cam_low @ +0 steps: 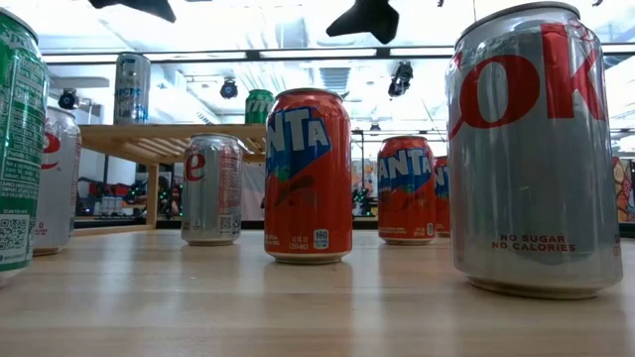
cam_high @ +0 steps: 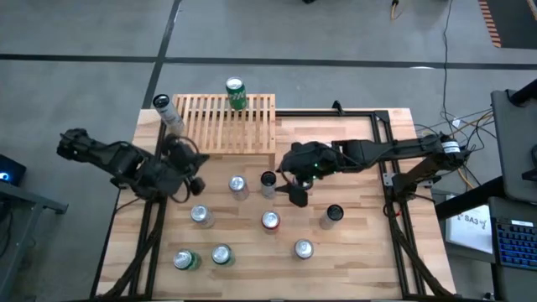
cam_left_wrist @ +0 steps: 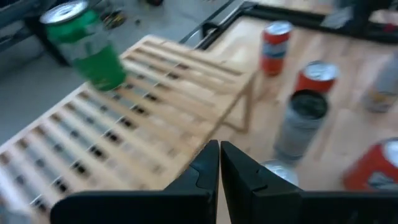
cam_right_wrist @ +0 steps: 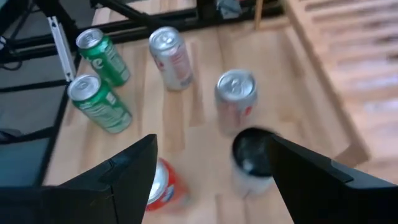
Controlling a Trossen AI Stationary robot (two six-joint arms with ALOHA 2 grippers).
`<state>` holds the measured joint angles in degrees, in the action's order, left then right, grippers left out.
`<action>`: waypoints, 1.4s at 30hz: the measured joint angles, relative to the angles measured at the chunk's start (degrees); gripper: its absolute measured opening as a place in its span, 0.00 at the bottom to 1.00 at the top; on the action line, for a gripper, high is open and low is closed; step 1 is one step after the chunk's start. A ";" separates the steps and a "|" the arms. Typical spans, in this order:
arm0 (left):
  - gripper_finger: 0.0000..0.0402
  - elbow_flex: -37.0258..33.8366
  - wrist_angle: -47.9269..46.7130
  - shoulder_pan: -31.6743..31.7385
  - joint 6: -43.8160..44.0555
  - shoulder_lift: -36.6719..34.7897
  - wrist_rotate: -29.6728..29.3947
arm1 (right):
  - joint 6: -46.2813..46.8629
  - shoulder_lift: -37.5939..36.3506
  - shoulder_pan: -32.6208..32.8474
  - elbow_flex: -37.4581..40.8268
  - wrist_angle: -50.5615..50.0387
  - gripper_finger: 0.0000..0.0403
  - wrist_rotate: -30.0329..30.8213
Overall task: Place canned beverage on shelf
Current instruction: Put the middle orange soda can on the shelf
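I count two cans on the shelf so far: a green can at its far edge and a tall silver can at its left end. Ten more stand on the table, so most of the job is left. My right gripper hangs released over a dark-topped can, nothing grasped. My left gripper is clenched on nothing beside the shelf. Low down I read "FANTA" on an orange can, and "NO SUGAR NO CALORIES" on the Coke can.

A grey concrete floor crossed by cables is seen, and a keyboard at one side.
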<state>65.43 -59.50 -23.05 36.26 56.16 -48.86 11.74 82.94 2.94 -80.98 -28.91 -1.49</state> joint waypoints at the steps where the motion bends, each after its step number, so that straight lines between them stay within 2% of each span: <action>1: 0.00 -0.64 1.13 -1.11 -0.02 0.00 -0.27 | 1.77 0.00 0.28 -0.01 -0.67 0.70 0.04; 7: 0.00 -4.44 5.65 -5.13 -0.01 0.06 -0.75 | 12.30 0.02 0.72 -0.03 -8.38 0.70 0.12; 12: 0.00 -4.86 6.37 -6.58 -0.16 1.53 -0.74 | 17.33 0.04 0.81 -0.03 -14.88 0.70 0.72; 18: 0.00 -4.58 7.15 -6.62 -3.74 4.04 -0.98 | 22.47 0.25 0.50 -0.01 -25.29 0.70 11.78; 21: 0.00 -4.46 7.86 -6.63 -5.66 5.12 -1.93 | 25.29 0.58 0.45 0.07 -28.19 0.70 13.93; 30: 0.00 -4.42 8.08 -6.60 -7.29 7.23 -3.10 | 28.94 4.49 0.80 0.18 -28.96 0.70 13.57; 35: 0.00 -4.42 8.08 -6.57 -7.76 8.09 -3.16 | 27.80 6.06 0.81 -0.87 -29.30 0.70 16.91; 42: 0.00 -4.40 8.10 -6.57 -11.34 8.33 -5.22 | 27.10 6.43 0.45 -1.06 -29.13 0.70 13.05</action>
<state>61.04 -51.40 -29.63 24.92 64.49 -54.09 38.84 89.36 3.39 -82.04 -58.03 11.56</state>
